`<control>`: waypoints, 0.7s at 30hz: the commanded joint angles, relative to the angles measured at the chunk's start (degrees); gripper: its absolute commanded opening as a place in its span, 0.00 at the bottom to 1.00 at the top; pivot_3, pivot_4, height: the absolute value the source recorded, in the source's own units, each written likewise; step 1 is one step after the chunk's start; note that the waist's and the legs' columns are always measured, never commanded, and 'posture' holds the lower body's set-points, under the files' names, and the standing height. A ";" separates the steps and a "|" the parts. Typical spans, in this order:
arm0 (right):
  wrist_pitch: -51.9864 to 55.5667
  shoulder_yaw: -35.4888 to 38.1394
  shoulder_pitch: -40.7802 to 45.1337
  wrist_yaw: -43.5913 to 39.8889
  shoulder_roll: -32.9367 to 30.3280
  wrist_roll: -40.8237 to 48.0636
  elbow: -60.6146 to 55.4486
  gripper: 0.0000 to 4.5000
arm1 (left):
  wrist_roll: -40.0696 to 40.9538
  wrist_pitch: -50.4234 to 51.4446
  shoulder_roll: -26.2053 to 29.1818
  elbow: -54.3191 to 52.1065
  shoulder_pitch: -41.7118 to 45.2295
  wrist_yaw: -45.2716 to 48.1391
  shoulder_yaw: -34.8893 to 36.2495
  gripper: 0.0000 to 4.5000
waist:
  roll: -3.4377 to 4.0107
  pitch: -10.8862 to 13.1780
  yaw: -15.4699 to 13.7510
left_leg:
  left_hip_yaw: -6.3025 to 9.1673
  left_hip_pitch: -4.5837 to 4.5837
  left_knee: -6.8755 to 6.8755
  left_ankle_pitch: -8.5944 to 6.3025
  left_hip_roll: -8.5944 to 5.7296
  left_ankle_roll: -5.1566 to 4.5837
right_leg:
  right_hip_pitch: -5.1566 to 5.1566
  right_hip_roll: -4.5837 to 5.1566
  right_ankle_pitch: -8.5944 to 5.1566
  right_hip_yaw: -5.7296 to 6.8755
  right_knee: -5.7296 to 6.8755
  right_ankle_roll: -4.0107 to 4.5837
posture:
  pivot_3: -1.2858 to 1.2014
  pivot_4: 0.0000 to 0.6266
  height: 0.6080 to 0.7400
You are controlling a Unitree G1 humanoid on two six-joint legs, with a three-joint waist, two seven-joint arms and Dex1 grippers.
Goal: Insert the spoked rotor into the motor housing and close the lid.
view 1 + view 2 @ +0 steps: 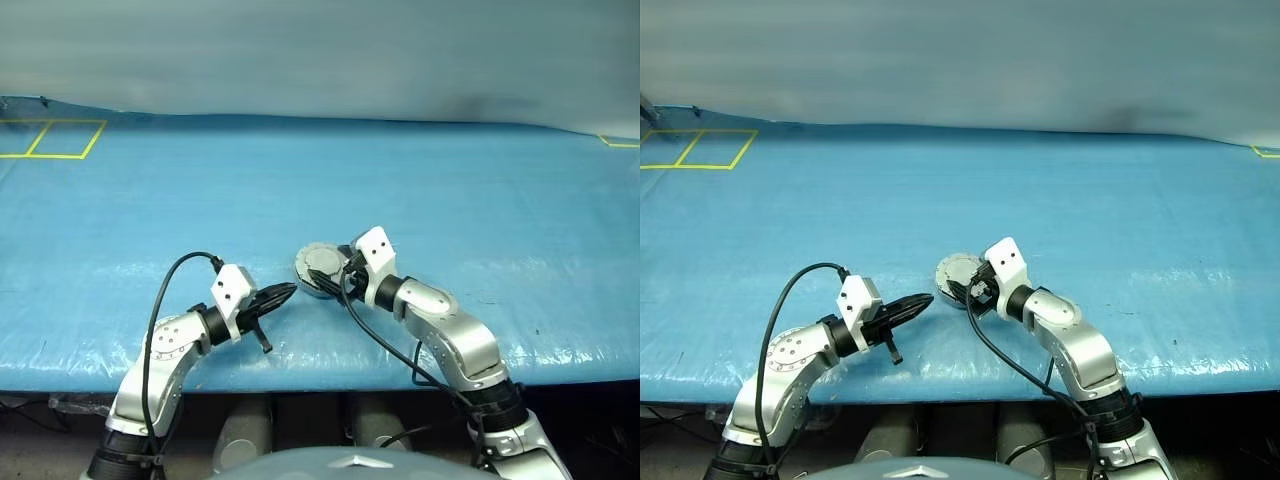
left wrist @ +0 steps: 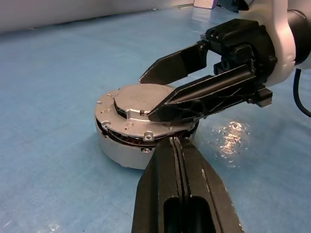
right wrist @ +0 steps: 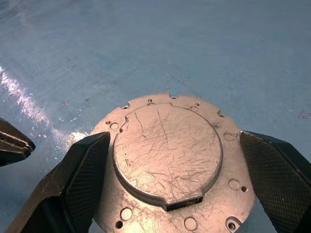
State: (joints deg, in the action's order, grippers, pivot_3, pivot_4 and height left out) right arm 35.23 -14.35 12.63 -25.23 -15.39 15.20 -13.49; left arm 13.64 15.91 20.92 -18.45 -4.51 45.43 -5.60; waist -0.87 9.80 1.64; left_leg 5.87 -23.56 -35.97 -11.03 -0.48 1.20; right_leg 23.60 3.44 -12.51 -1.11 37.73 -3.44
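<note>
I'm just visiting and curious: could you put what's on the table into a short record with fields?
surface: blue table cover
motor housing: silver cup, copper windings showing under the lid
lid: scratched grey disc, down on the housing
left gripper: shut, beside the housing
right gripper: open, a finger on either side of the lid

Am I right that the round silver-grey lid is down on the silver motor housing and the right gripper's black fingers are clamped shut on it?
Not quite. The round silver-grey lid is down on the silver motor housing, but the right gripper is open, one finger on each side of it, as the right wrist view shows.
</note>
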 commanded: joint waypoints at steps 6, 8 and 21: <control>-2.08 -2.38 1.87 -1.15 1.80 -2.33 1.29 0.68 | -0.55 -2.65 -0.17 -1.07 -1.73 -3.85 -0.44 0.00 | 0.00 0.00 0.12 | 0.00 0.00 0.01 0.00 0.00 0.00 | 0.00 0.00 0.00 0.00 -0.01 0.00 | 0.52 0.24 1.00; -2.04 -3.06 1.91 -1.04 1.99 -3.21 1.09 0.68 | -0.66 -3.02 -0.14 -1.00 -2.25 -4.65 -0.51 0.00 | 0.00 0.00 0.19 | 0.00 0.01 0.01 0.00 0.00 0.00 | 0.01 0.00 0.00 0.00 -0.01 0.00 | 0.52 0.24 1.00; -2.39 -4.95 2.10 -1.60 3.06 -6.40 2.47 0.68 | 0.08 -3.67 -0.06 -0.95 -3.32 -6.44 -1.00 0.00 | 0.01 0.00 0.46 | 0.00 0.00 0.07 -0.01 0.01 0.01 | 0.04 0.01 -0.01 0.00 -0.02 0.02 | 0.52 0.24 1.00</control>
State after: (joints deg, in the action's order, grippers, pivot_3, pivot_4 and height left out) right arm 33.31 -18.64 14.38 -25.51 -12.25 8.78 -11.33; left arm 13.51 13.42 20.68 -18.43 -7.88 38.90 -6.21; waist -0.86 9.80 2.10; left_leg 5.87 -23.57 -35.90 -11.04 -0.47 1.21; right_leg 23.64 3.45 -12.52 -1.11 37.70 -3.43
